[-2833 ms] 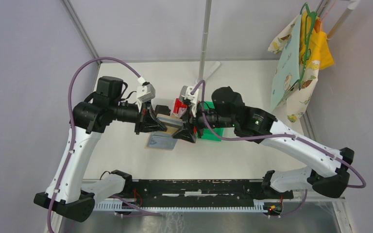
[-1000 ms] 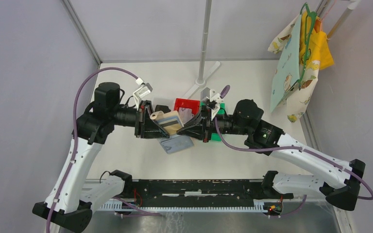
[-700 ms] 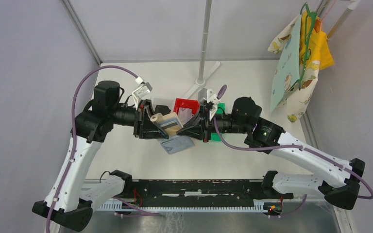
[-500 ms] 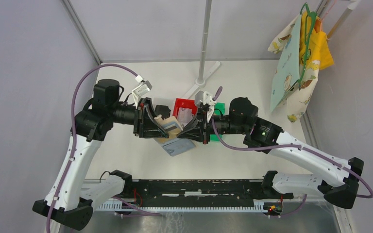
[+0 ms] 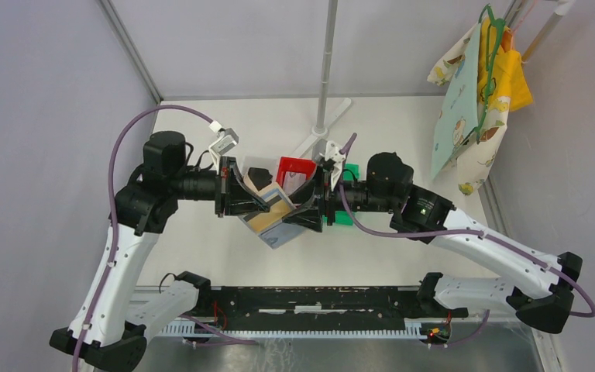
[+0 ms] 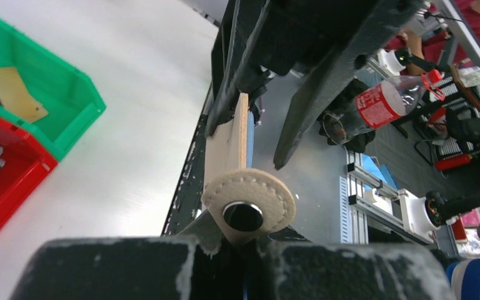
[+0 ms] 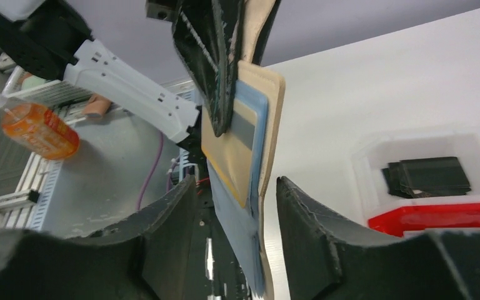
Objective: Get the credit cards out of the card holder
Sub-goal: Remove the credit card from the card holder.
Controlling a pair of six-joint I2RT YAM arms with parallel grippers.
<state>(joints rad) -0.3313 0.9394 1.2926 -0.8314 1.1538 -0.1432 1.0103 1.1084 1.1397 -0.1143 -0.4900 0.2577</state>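
My left gripper is shut on the flap end of the tan card holder and holds it in the air, edge-on and open. In the left wrist view the holder's round snap flap sticks out of the closed left gripper. In the right wrist view a gold card with a grey stripe sits in the holder's light blue pocket. My right gripper is open, one finger on each side of the holder's lower end without clamping it; in the top view it faces the left gripper.
A green bin holds a gold card with a dark stripe. A red bin stands beside it, and a black boxy object behind the grippers. A pole rises at the back, and cloths hang on a hanger at the far right.
The left gripper has turned the card holder. The right gripper has barely moved, and its open fingers still straddle the holder's end.
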